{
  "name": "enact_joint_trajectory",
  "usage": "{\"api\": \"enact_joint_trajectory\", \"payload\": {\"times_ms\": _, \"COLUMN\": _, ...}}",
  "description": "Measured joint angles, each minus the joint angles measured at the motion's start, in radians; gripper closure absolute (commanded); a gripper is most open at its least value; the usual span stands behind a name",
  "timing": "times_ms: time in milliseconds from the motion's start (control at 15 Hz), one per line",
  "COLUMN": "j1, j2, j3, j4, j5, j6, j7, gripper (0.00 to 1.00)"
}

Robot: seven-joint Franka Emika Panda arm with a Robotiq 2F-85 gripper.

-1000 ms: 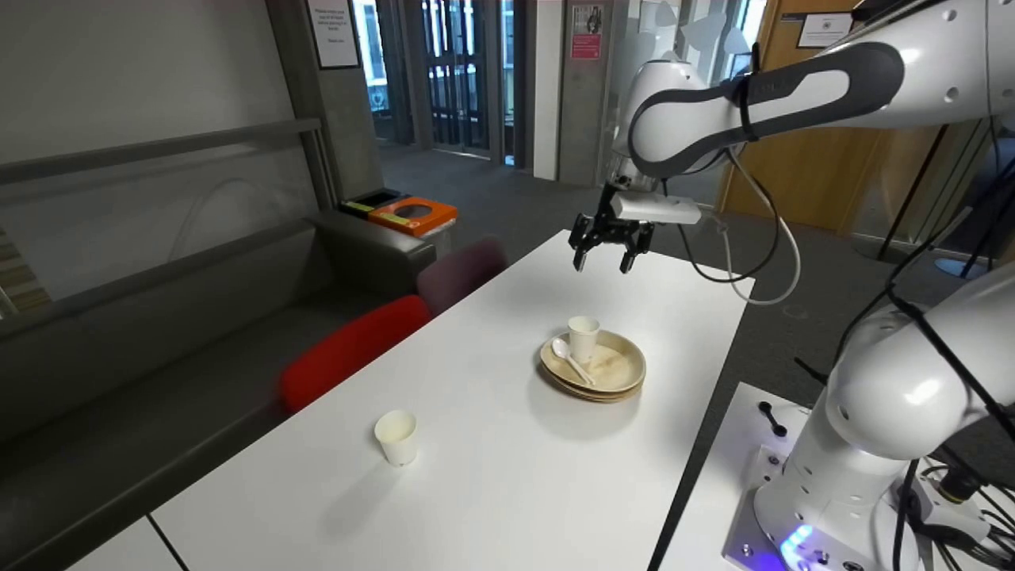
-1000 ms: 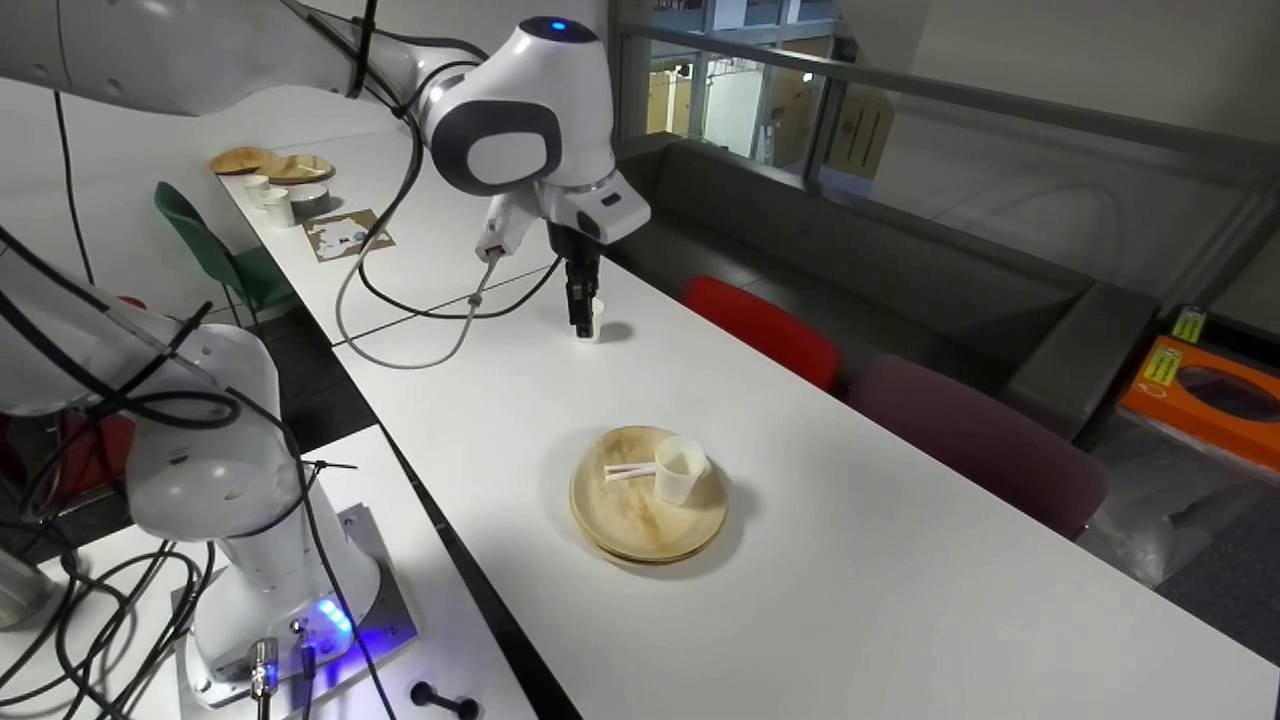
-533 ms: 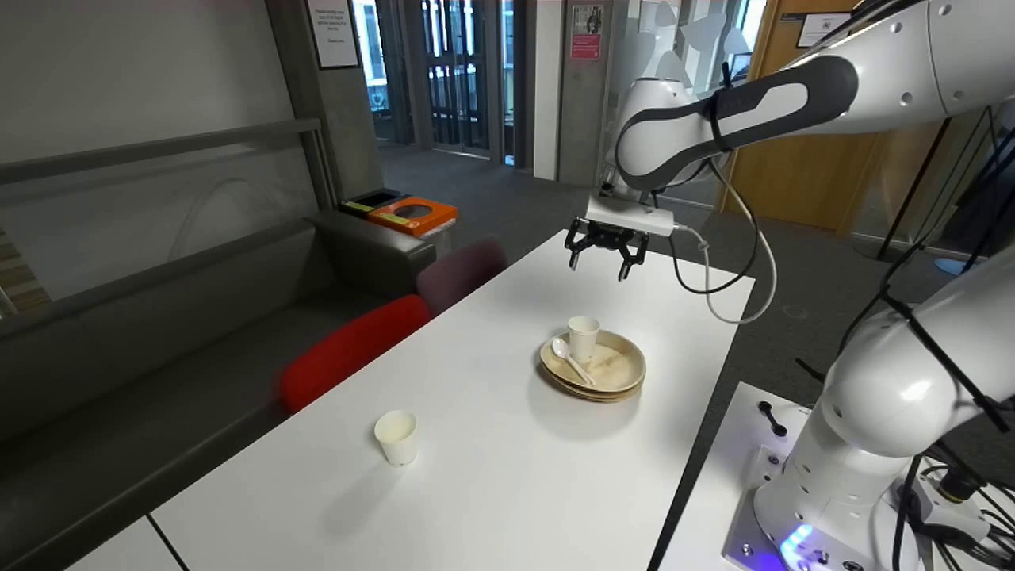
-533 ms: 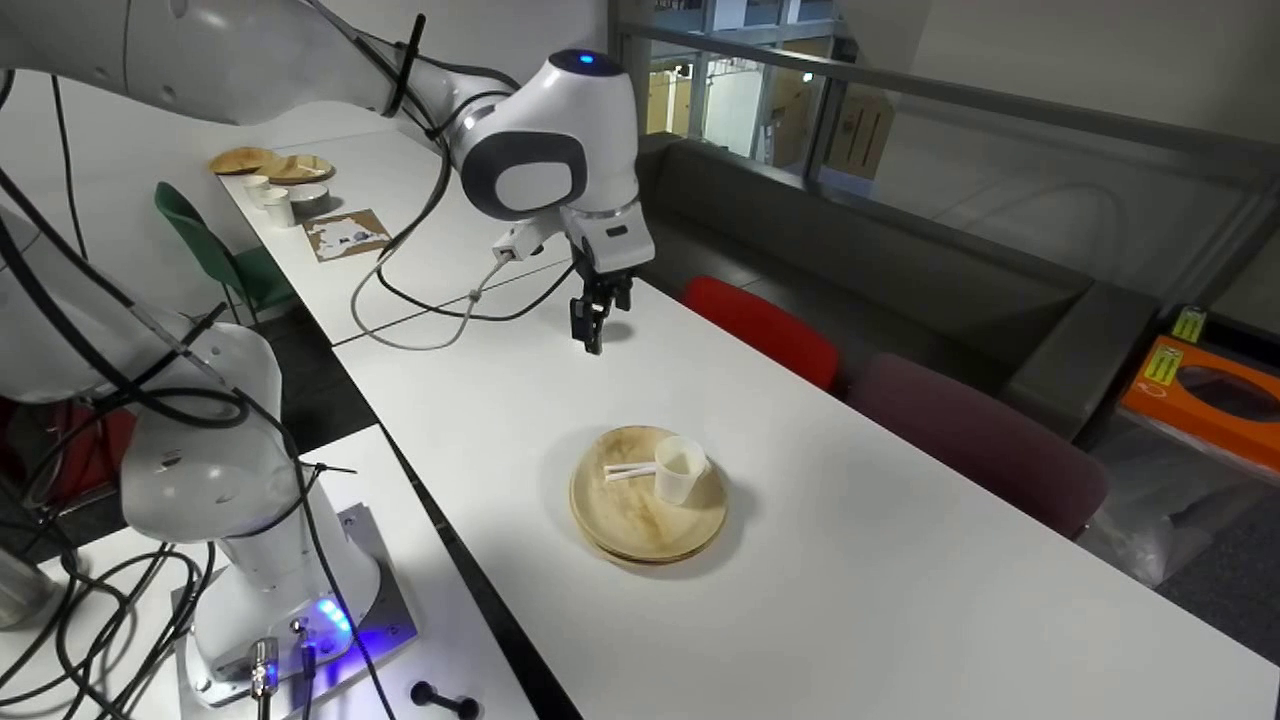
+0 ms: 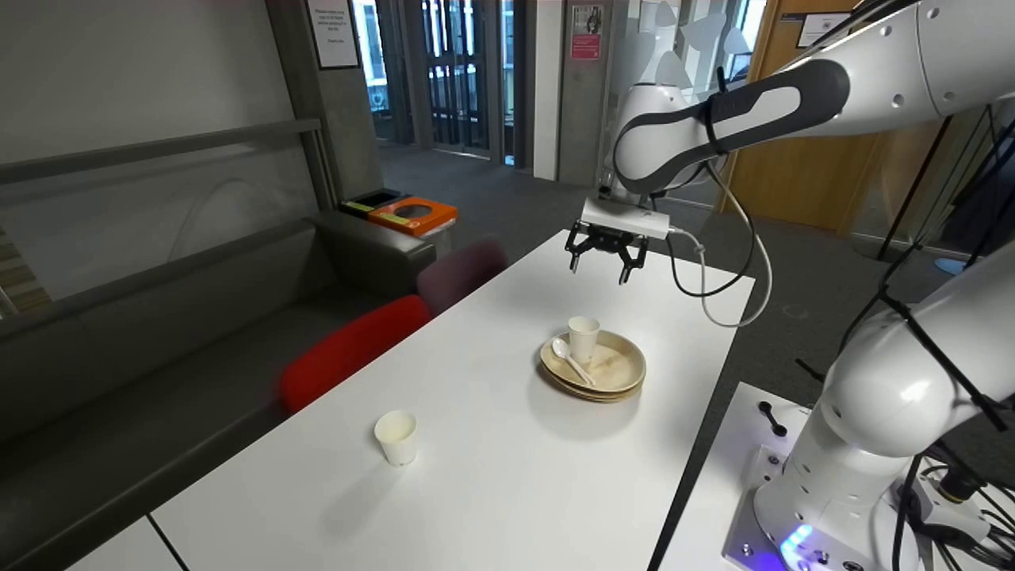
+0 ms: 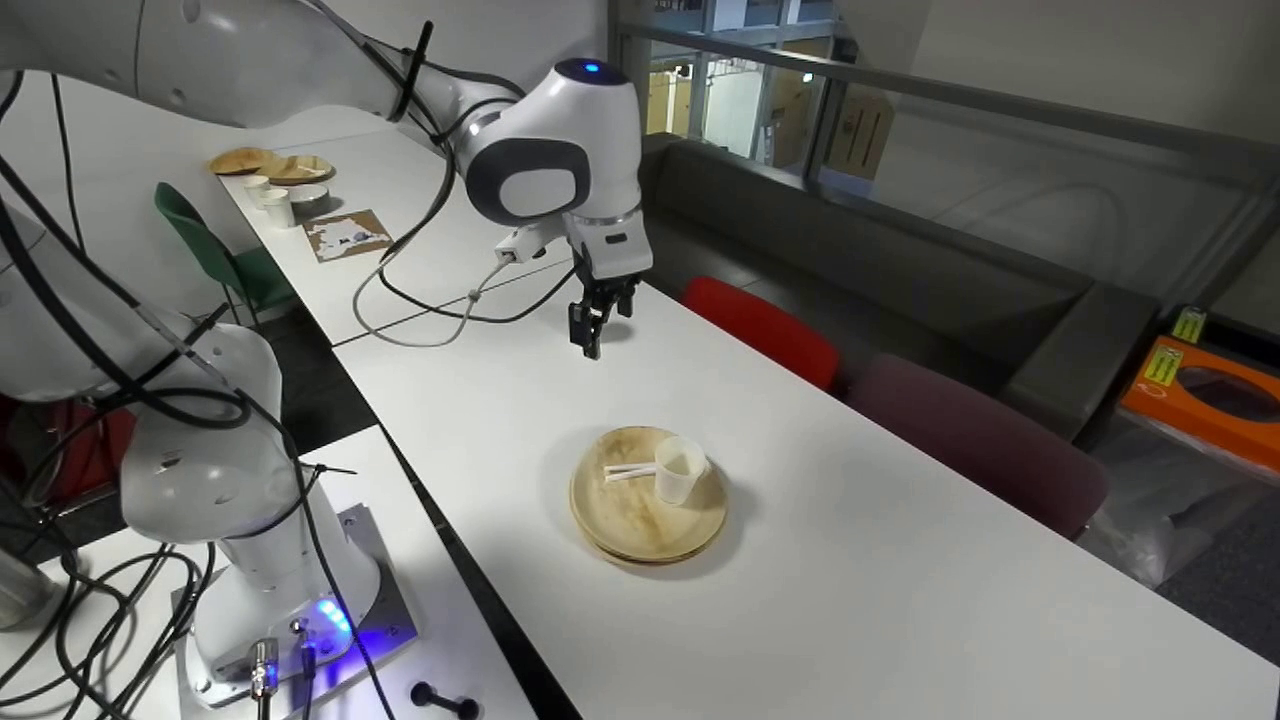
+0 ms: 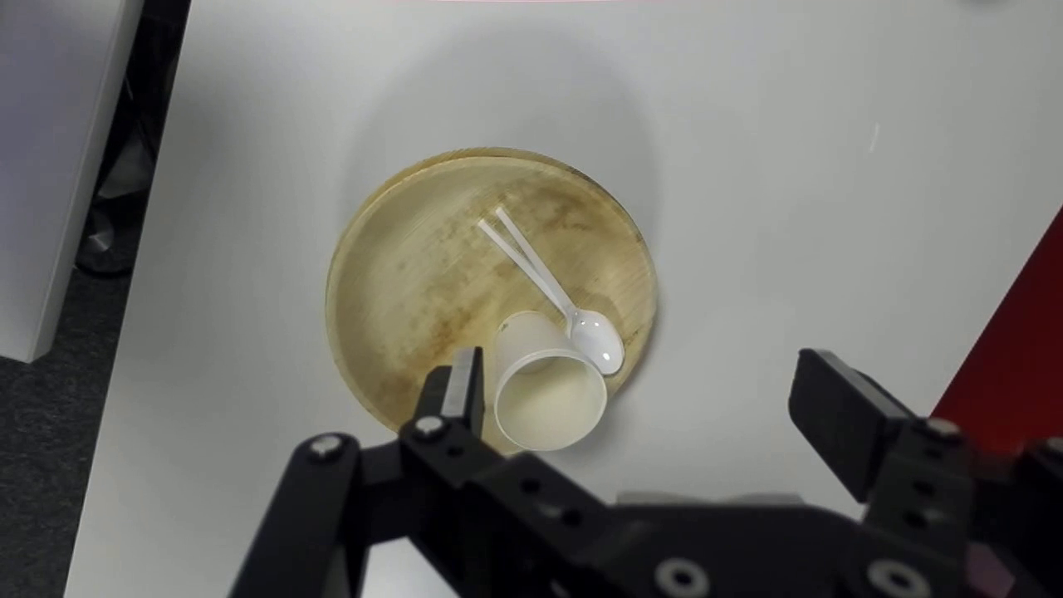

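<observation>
Gripper (image 5: 599, 271) hung empty, clear of the stacked plates (image 7: 390, 274), jaws spread wide. Cup (image 7: 552, 403) and spoon (image 7: 596, 340) sat on top, probably just to save room.

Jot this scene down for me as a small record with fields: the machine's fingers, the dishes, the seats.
Fingers: spread wide, empty, in the air above the white table
Plates: round, tan, stacked
On top: upright pale cup; white spoon beside it, second handle alongside
Lone cup: pale, upright, on the table apart from the plates
Seats: red chair, purple chair, dark sofa
</observation>
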Motion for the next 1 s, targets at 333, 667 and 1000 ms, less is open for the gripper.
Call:
{"api": "enact_joint_trajectory", "payload": {"times_ms": 333, "j1": 0.0, "j2": 0.026, "j3": 0.008, "j4": -0.001, "j5": -0.018, "j6": 0.0, "j7": 0.018, "gripper": 0.0}}
{"api": "enact_joint_trajectory", "payload": {"times_ms": 667, "j1": -0.016, "j2": 0.178, "j3": 0.003, "j4": 0.057, "j5": -0.108, "j6": 0.008, "j7": 0.134, "gripper": 0.0}}
{"api": "enact_joint_trajectory", "payload": {"times_ms": 1000, "j1": -0.016, "j2": 0.344, "j3": -0.039, "j4": 0.164, "j5": -0.163, "j6": 0.008, "j7": 0.191, "gripper": 0.0}}
